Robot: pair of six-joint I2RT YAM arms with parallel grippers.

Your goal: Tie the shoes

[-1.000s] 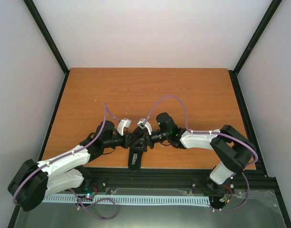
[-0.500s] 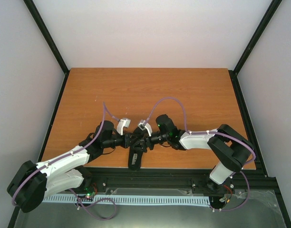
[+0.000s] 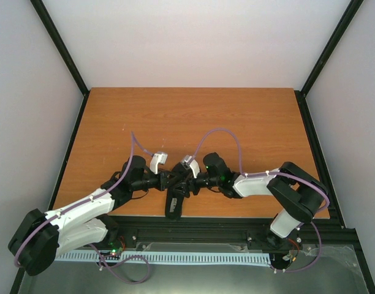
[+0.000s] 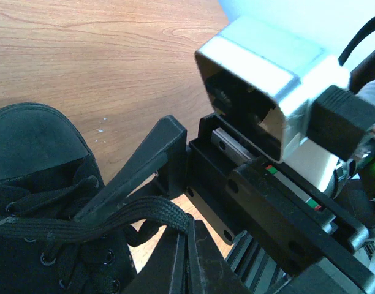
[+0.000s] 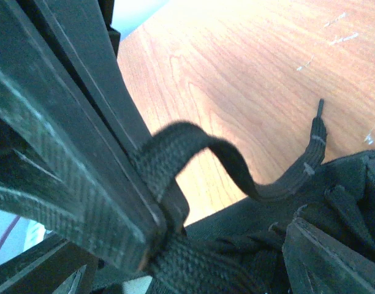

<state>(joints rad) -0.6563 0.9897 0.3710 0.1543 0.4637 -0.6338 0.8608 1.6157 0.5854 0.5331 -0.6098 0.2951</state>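
Note:
The black sneaker (image 3: 174, 205) stands at the table's near edge, between the two arms. My left gripper (image 3: 170, 181) and right gripper (image 3: 182, 184) meet just above its laces. In the left wrist view my left gripper (image 4: 189, 236) is shut on a black lace (image 4: 123, 211) that runs left over the shoe (image 4: 34, 141). In the right wrist view my right gripper (image 5: 160, 214) is open at a black lace (image 5: 193, 147) that loops out of my left gripper's jaws and back to the shoe (image 5: 334, 202). The lace's tip (image 5: 319, 113) lies on the wood.
The wooden table (image 3: 193, 119) reaches back to white walls framed by black posts. The right arm's wrist camera housing (image 4: 267, 104) fills the upper right of the left wrist view, close to my left fingers.
The right arm has drawn slightly to the right and its wrist has sunk a little. The left gripper has hardly moved. The left gripper stays shut on a lace, and the right gripper stays open.

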